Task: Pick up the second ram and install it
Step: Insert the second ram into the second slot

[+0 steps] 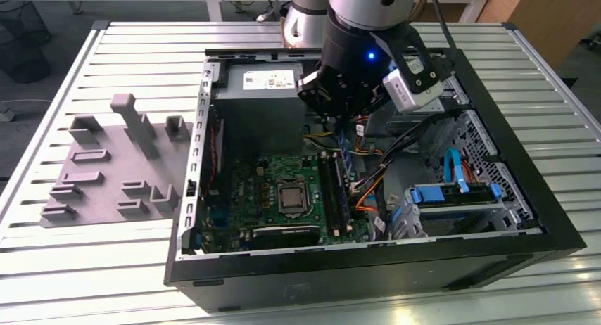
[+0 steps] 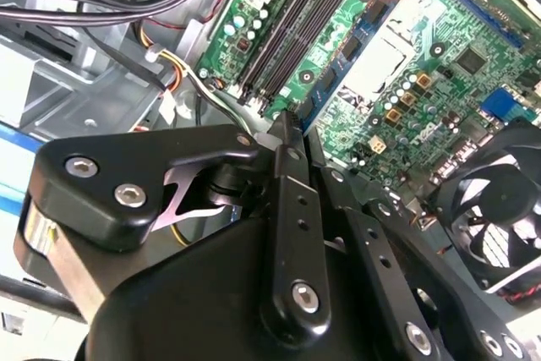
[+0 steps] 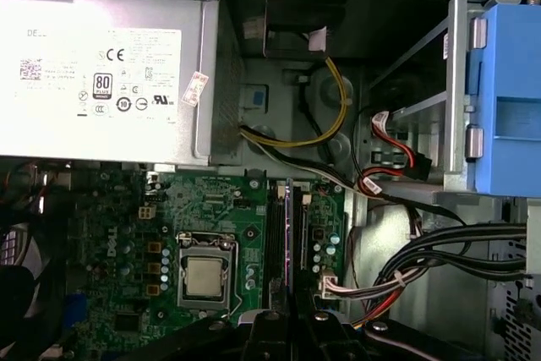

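The open computer case (image 1: 202, 128) lies on the table with the green motherboard (image 1: 272, 191) (image 3: 127, 234) (image 2: 406, 65) in its floor. My gripper (image 1: 344, 124) (image 3: 292, 323) reaches down into the case above the black memory slots (image 1: 333, 191) (image 3: 275, 234) (image 2: 292, 23). Seen edge-on, the second ram (image 3: 289, 234) (image 1: 345, 143) is a thin strip between the fingers (image 3: 269, 327), and the gripper is shut on it. It runs in line with the slots and close over them. Whether it touches a slot I cannot tell.
The grey power supply (image 3: 101, 73) (image 1: 267, 79) fills the case's far end. Cable bundles (image 1: 376, 177) (image 3: 439, 251) run beside the slots, next to a blue drive cage (image 1: 451, 198) (image 3: 507, 99). A fan (image 2: 499, 226) sits by the board. A grey slotted fixture (image 1: 112, 163) stands at the exterior view's left.
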### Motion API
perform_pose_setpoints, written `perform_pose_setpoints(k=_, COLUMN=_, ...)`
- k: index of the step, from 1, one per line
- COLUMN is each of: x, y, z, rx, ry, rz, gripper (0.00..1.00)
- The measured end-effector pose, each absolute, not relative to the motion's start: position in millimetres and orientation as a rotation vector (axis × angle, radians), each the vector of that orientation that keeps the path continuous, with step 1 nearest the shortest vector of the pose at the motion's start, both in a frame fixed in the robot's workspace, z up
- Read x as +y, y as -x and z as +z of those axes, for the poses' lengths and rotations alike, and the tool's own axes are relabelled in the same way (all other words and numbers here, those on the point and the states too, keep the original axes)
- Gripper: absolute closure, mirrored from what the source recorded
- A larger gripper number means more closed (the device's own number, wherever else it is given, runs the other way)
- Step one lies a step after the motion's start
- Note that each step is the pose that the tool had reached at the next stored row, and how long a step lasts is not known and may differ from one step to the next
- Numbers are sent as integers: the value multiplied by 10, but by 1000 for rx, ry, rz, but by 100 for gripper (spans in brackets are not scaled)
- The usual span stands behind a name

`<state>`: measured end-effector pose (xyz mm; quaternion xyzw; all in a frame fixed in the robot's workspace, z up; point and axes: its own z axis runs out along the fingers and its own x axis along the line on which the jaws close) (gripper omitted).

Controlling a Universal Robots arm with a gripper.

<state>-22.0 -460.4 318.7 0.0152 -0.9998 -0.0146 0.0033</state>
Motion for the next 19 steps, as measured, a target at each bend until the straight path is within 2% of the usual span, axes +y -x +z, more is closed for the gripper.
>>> perform_pose_setpoints(k=10, x=-4616, y=224, z=3009, rx=-3129, ry=-47, rz=-46, gripper=86)
perform_pose_setpoints(k=19, x=-4620, y=224, z=2997, rx=-3128, ry=-47, rz=-46, gripper=86)
